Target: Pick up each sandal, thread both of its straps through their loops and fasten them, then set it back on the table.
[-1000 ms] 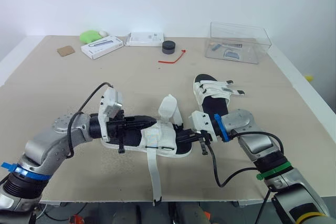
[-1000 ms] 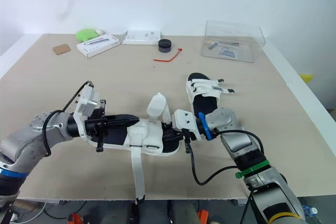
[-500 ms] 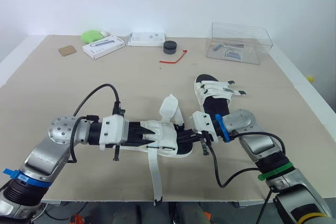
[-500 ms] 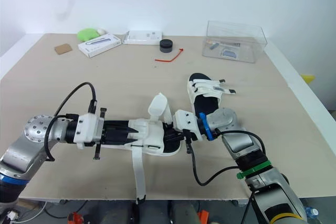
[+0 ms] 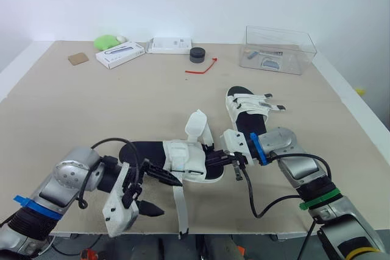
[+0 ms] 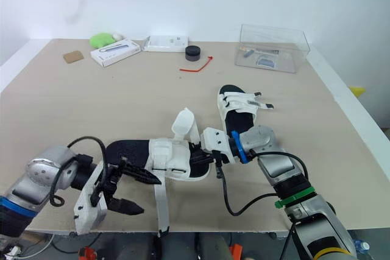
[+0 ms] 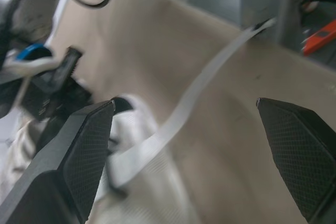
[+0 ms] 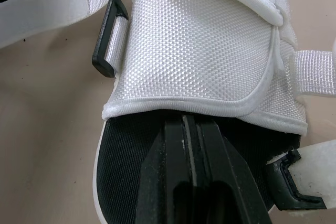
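A white sandal with a black sole (image 5: 186,158) lies near the table's front edge. One of its straps (image 5: 178,206) runs long and loose over that edge, and another flap (image 5: 197,125) stands up. My left gripper (image 5: 169,197) is open just left of the hanging strap, touching nothing; the strap (image 7: 195,92) shows between its spread fingers (image 7: 86,145). My right gripper (image 5: 230,161) is shut, its tips (image 8: 190,145) lying on the black insole under the white mesh upper (image 8: 205,45), beside a black loop (image 8: 107,45). The second sandal (image 5: 248,109) lies behind, its straps laid across it.
At the back of the table stand a clear plastic box (image 5: 279,49), a black round object (image 5: 196,54), a red cord (image 5: 201,68), two white boxes (image 5: 119,54) (image 5: 169,44), a green object (image 5: 105,42) and a brown card (image 5: 77,59).
My left gripper has drawn back from the sandal toward the front edge, turned, and gone from shut to open. The sandal and the right arm have stayed put.
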`<control>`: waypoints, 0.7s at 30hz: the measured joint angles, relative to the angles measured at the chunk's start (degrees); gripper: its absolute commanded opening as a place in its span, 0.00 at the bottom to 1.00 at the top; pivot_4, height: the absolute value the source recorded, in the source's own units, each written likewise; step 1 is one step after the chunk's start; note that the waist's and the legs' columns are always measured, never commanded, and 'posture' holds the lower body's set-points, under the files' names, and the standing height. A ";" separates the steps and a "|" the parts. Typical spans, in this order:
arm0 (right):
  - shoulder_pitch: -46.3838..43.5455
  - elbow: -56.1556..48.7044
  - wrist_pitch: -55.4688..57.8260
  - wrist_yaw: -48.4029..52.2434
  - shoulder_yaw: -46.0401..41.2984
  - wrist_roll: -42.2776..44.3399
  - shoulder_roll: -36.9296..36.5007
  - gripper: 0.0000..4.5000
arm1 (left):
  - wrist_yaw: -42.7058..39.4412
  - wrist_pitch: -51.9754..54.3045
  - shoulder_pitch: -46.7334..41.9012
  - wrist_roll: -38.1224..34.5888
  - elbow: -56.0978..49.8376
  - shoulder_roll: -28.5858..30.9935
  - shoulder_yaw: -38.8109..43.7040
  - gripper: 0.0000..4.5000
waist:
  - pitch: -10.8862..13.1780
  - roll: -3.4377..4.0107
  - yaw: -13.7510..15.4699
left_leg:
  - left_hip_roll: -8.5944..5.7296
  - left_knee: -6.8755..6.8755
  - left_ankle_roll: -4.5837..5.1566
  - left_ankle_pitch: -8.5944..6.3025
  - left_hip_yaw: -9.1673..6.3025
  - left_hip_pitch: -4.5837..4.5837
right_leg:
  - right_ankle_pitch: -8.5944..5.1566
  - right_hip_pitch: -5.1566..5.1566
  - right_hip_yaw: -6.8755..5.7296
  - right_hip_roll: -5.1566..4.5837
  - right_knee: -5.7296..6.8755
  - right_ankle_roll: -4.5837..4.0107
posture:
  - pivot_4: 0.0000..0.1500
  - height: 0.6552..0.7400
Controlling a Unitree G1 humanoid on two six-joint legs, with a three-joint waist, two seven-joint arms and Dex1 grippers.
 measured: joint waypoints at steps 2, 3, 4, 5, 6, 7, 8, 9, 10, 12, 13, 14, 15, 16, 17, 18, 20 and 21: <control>-0.09 0.10 0.01 0.00 0.03 -0.03 0.01 0.00 | 1.06 0.74 -0.62 0.62 -0.10 -0.59 -1.03 0.99 | 0.00 0.00 0.00 | 0.00 0.00 0.01 0.01 0.00 0.00 | 0.01 0.00 -0.01 0.00 0.00 0.02 | 1.00 1.00; -0.13 0.18 0.01 0.02 0.05 -0.03 0.01 0.00 | 1.43 2.09 -1.22 1.44 -0.58 -0.91 -2.23 0.99 | 0.00 0.00 0.00 | 0.00 0.01 0.02 0.01 0.01 0.00 | 0.02 0.00 -0.01 0.02 0.00 0.02 | 1.00 1.00; -0.14 0.19 0.01 0.05 0.05 -0.03 0.01 0.00 | 1.56 2.98 -1.67 2.05 -0.95 -1.21 -3.10 0.99 | 0.00 0.00 0.00 | -0.01 0.01 0.02 0.01 0.01 0.00 | 0.02 0.01 -0.02 0.03 0.00 0.03 | 1.00 1.00; -0.18 0.21 0.01 0.10 0.05 -0.04 0.00 0.00 | 1.56 4.10 -2.24 2.77 -1.37 -1.53 -4.24 0.99 | 0.00 0.00 0.00 | -0.01 0.01 0.02 0.01 0.01 0.01 | 0.02 0.01 -0.02 0.03 0.00 0.03 | 1.00 1.00; -0.19 0.21 0.01 0.11 0.05 -0.04 0.01 0.00 | 1.56 4.69 -2.53 3.18 -1.61 -1.84 -4.81 0.99 | 0.00 0.00 0.00 | -0.01 0.01 0.02 0.01 0.02 0.01 | 0.02 0.01 -0.02 0.04 0.00 0.03 | 1.00 1.00; -0.21 0.21 0.00 0.14 0.05 -0.04 0.01 0.00 | 1.55 5.30 -3.19 3.92 -1.65 -1.97 -6.02 0.94 | 0.00 0.00 0.00 | -0.01 0.01 0.02 0.01 0.01 0.00 | 0.02 0.00 -0.02 0.04 0.00 0.03 | 1.00 1.00; -0.21 0.21 0.00 0.15 0.05 -0.04 0.01 0.00 | 1.55 5.34 -3.38 4.14 -1.65 -1.97 -6.29 0.88 | 0.00 0.00 0.00 | -0.01 0.00 0.02 0.01 0.01 0.00 | 0.02 0.00 -0.02 0.04 0.00 0.03 | 1.00 1.00; -0.22 0.22 0.01 0.17 0.05 -0.04 0.00 0.00 | 1.52 5.47 -3.74 4.57 -1.64 -1.97 -6.65 0.81 | 0.00 0.00 0.00 | -0.01 0.00 0.02 0.01 0.00 0.00 | 0.02 0.00 -0.01 0.04 0.00 0.03 | 1.00 1.00; -0.22 0.22 0.05 0.17 0.05 -0.04 0.00 0.00 | 1.52 5.71 -4.18 4.90 -1.60 -1.97 -6.90 0.74 | 0.00 0.00 0.00 | -0.01 0.01 0.02 0.01 0.00 0.00 | 0.02 0.01 -0.01 0.04 0.00 0.03 | 1.00 1.00; -0.22 0.22 0.08 0.17 0.05 -0.04 0.00 0.00 | 1.52 5.99 -5.08 5.17 -1.43 -1.97 -7.55 0.59 | 0.00 0.00 0.00 | -0.01 0.01 0.02 0.01 0.01 0.00 | 0.02 0.01 -0.01 0.04 0.00 0.03 | 1.00 1.00; -0.21 0.21 0.09 0.17 0.05 -0.04 0.00 0.00 | 1.54 6.05 -5.32 5.31 -1.39 -2.04 -7.77 0.48 | 0.00 0.00 0.00 | -0.01 0.01 0.02 0.01 0.02 0.01 | 0.02 0.01 -0.01 0.04 0.00 0.03 | 1.00 1.00; -0.22 0.19 0.14 0.17 0.05 -0.04 0.00 0.00 | 1.58 6.14 -5.57 5.45 -1.14 -2.11 -8.20 0.39 | 0.00 0.00 -0.01 | -0.02 0.01 0.02 0.01 0.02 0.01 | 0.02 0.01 -0.01 0.04 0.00 0.03 | 1.00 1.00; -0.22 0.18 0.18 0.18 0.05 -0.04 0.00 0.00 | 1.60 6.17 -5.61 5.47 -0.84 -2.17 -8.34 0.30 | 0.00 0.00 0.00 | -0.02 0.01 0.02 0.01 0.02 0.01 | 0.02 0.01 -0.01 0.03 0.00 0.03 | 1.00 1.00; -0.21 0.15 0.26 0.17 0.05 -0.04 0.00 0.00 | 1.63 6.25 -5.68 5.48 -0.23 -2.20 -8.59 0.20 | 0.00 0.00 0.00 | -0.02 0.01 0.02 0.01 0.01 0.01 | 0.02 0.01 -0.01 0.04 0.00 0.03 | 1.00 1.00; -0.21 0.09 0.37 0.14 0.05 -0.04 -0.01 0.00 | 1.74 6.55 -5.73 5.47 0.48 -2.35 -8.72 0.09 | 0.00 0.00 -0.01 | -0.02 0.01 0.02 0.01 0.01 0.01 | 0.02 0.01 -0.01 0.04 0.00 0.03 | 1.00 1.00; -0.20 0.02 0.45 0.11 0.05 -0.04 -0.02 0.00 | 1.89 7.01 -5.74 5.41 0.89 -2.48 -8.72 0.01 | 0.00 0.00 -0.01 | -0.01 0.01 0.02 0.01 0.01 0.01 | 0.02 0.01 -0.01 0.04 0.00 0.03 | 1.00 1.00; -0.17 -0.12 0.56 0.05 0.05 -0.04 -0.09 0.00 | 2.17 9.06 -5.86 4.86 1.35 -2.74 -8.70 0.01 | 0.00 0.00 -0.01 | -0.01 0.01 0.02 0.01 0.01 0.01 | 0.02 0.01 -0.02 0.03 0.00 0.03 | 1.00 1.00; -0.15 -0.19 0.60 0.04 0.05 -0.04 -0.13 0.00 | 2.40 10.58 -5.92 4.32 1.39 -2.80 -8.65 0.01 | 0.00 0.00 -0.01 | -0.01 0.01 0.02 0.01 0.00 0.01 | 0.02 0.01 -0.02 0.03 0.00 0.03 | 1.00 1.00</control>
